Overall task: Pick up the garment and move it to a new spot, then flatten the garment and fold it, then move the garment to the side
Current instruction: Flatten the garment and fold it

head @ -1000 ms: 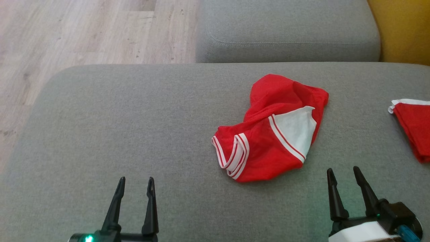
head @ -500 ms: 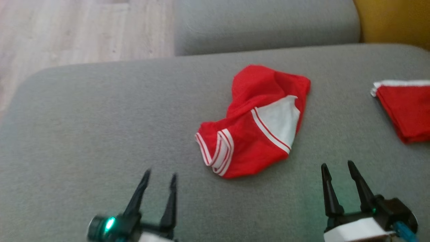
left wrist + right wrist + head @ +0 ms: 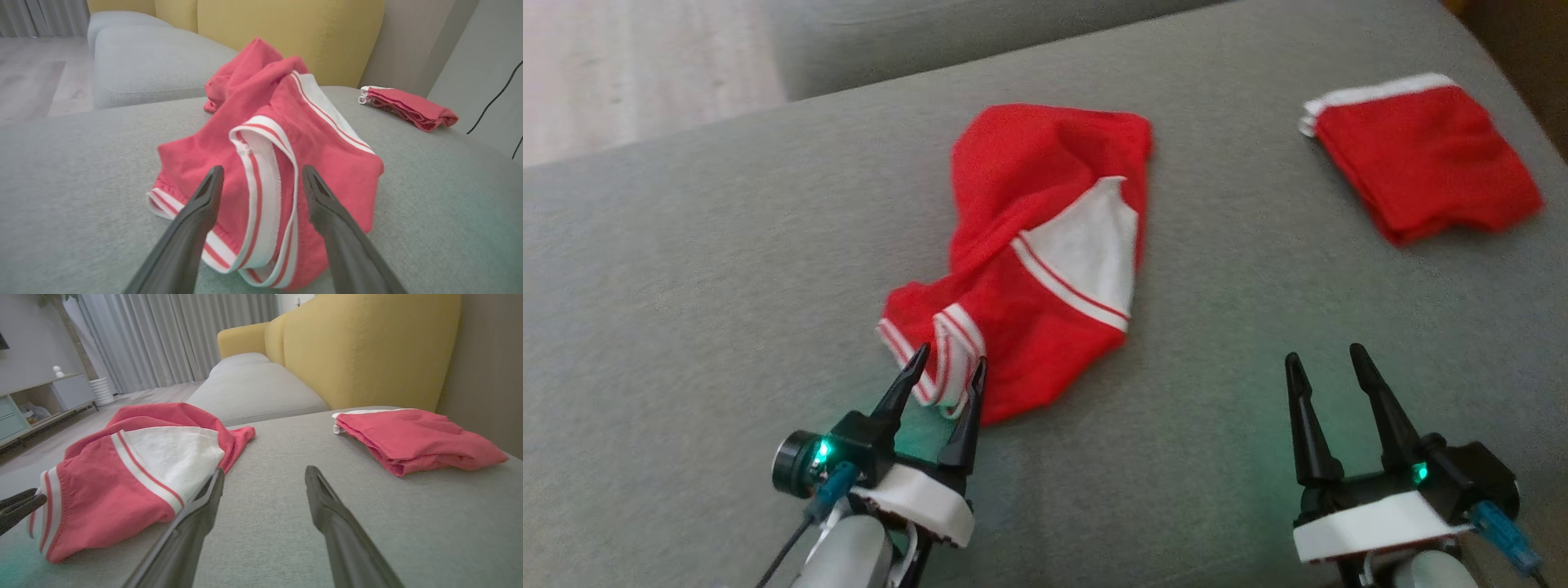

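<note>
Wide left jaws frame the garment [image 3: 1045, 188] hem; right jaws, also wide, sit apart.

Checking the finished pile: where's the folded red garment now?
In the head view the folded red garment lies at the upper right of the grey cushion, apart from the crumpled garment and beyond the right gripper.

Red garment [image 3: 1021, 343], white panel, red-and-white striped ribbed trim. Crumpled in a loose heap, not flat, not folded. Lies mid grey sofa cushion [image 3: 686, 286], striped trim end at the near side, plain red end bunched at the far side.
</note>
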### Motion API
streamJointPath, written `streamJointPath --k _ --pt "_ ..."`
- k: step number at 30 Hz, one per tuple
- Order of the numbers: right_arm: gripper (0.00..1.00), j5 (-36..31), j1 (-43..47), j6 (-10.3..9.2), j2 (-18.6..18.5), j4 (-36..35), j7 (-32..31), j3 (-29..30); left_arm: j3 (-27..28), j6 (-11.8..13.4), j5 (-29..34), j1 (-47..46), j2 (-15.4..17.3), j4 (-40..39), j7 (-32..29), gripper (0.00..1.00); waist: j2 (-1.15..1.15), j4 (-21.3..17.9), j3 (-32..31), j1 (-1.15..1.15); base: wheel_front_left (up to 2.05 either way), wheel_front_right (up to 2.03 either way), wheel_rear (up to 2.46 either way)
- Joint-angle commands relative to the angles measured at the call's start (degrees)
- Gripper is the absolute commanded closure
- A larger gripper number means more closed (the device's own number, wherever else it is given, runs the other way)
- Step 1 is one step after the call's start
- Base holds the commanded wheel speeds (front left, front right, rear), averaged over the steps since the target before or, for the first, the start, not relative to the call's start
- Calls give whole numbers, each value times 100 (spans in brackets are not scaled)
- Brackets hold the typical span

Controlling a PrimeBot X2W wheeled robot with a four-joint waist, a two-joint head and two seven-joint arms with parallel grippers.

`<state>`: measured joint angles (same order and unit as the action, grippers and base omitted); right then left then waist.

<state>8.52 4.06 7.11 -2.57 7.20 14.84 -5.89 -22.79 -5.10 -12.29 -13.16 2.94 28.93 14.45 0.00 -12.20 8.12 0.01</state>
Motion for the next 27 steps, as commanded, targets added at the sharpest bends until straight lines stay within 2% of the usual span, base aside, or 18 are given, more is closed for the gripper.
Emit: streamJointPath --k 1,6,7,8,9,14,18,22,23,26,27 --pt "0 25 -214 37 -31 -199 16 -125 135 -11 -64 -239 -6 -57 55 0 0 -305 129 -1 0 0 0" --pt "0 63 -218 37 -31 -206 16 -153 174 -23 -96 -422 -6 245 55 0 0 -648 115 -1 0 0 0" --pt "0 74 -215 37 -31 -211 16 -154 174 -27 -49 -450 -3 243 55 8 0 -705 105 -1 0 0 0" --pt "0 81 -207 37 -31 -214 16 -164 192 -23 -13 -468 -2 224 55 65 0 -758 93 -1 0 0 0" --pt "0 80 -200 37 -31 -213 16 -182 199 -31 15 -477 -2 191 55 100 0 -812 82 -1 0 0 0" --pt "0 116 -205 37 -31 -215 16 -257 111 -110 213 -576 2 -204 55 100 0 -1091 35 -1 0 0 0" --pt "0 164 -218 37 -31 -227 16 -316 -202 -193 416 -1016 63 -534 55 100 0 -1270 4 -1 0 0 0" --pt "0 197 -231 37 -31 -249 16 -379 -626 -231 469 -1919 223 -778 55 100 0 -1333 -12 -1 0 0 0" --pt "0 215 -247 37 -31 -279 16 -415 -921 -235 351 -2535 351 -872 55 100 0 -1300 -22 -1 0 0 0" --pt "0 219 -272 37 -31 -316 16 -449 -1335 -236 81 -3628 574 -973 55 100 0 -1153 -29 -1 0 0 0" --pt "0 219 -272 37 -31 -316 16 -449 -1335 -236 81 -3628 574 -973 55 100 0 -1153 -29 -1 0 0 0"
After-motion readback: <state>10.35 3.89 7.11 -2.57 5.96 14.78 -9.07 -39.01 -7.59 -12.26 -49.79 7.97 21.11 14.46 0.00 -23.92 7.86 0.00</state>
